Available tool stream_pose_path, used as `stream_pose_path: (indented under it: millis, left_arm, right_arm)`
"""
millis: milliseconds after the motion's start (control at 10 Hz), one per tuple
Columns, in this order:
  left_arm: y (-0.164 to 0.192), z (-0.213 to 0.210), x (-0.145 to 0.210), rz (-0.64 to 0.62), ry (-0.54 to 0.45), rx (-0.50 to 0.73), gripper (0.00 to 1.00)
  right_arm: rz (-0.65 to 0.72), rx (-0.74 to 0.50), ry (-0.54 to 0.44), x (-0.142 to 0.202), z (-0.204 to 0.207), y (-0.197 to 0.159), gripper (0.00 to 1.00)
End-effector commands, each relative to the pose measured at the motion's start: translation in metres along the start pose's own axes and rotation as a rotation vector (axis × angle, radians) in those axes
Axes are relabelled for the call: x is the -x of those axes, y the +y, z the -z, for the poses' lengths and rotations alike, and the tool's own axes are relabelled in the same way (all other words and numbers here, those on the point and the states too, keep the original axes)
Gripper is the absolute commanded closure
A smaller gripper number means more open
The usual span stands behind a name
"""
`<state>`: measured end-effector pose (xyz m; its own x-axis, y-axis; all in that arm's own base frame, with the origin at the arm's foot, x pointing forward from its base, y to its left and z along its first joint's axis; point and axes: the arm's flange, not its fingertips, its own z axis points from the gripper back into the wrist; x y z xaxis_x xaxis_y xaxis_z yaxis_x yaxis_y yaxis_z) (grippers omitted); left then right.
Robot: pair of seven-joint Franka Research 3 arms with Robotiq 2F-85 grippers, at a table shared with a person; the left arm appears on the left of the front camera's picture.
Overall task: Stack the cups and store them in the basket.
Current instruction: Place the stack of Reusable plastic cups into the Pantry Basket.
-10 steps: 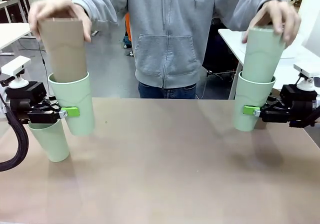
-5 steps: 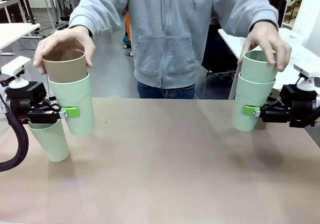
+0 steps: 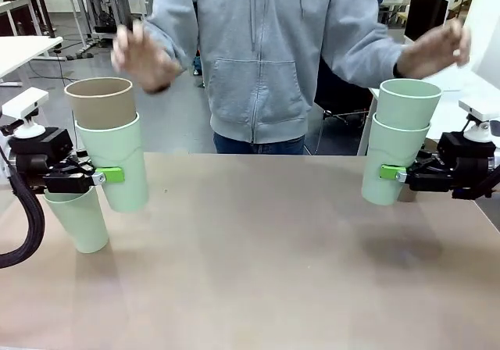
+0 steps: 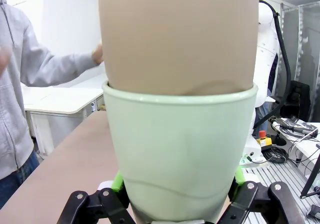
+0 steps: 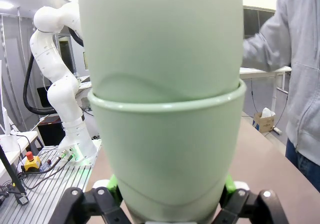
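Where the left stack is concerned, a tan cup (image 3: 100,102) is seen nested in a pale mint cup (image 3: 119,158), its upper part standing clear above the mint rim. That mint cup is clamped low on its wall by the left hand (image 3: 116,175), at the left side of the surface (image 3: 258,248), with a green pad (image 3: 111,174) pressed against it. In the left wrist view the same pair is seen close up, the tan cup (image 4: 177,34) seated in the mint one (image 4: 180,144), between green pads (image 4: 117,181).

Just below the left hand, a third mint cup (image 3: 78,221) is seen, upright and slightly tilted, partly hidden by the hand.

At the right side, an upper mint cup (image 3: 408,104) sits nested in a lower mint cup (image 3: 391,151), which is gripped by the right hand (image 3: 387,173) and held above its shadow. The right wrist view shows the upper (image 5: 160,34) and lower (image 5: 165,149) cups.

At the far side, a person's hand (image 3: 141,53) is raised open and blurred above the left stack, and the person's other hand (image 3: 437,47) above the right stack, neither touching a cup.
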<state>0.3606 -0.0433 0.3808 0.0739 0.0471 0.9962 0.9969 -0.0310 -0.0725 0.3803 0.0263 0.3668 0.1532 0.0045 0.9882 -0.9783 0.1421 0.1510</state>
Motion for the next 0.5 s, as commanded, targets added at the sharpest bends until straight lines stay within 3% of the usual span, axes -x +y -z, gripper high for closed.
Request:
stream_pose_path:
  millis: [0,400]
  left_arm:
    - [-0.0008,0.0008,-0.0015,0.006,-0.007,0.008,0.13]
    - [-0.0008,0.0008,-0.0015,0.006,-0.007,0.008,0.13]
  right_arm:
    - [-0.014,0.006,-0.007,-0.0020,0.0016,-0.0007,0.16]
    - [-0.014,0.006,-0.007,-0.0020,0.0016,-0.0007,0.16]
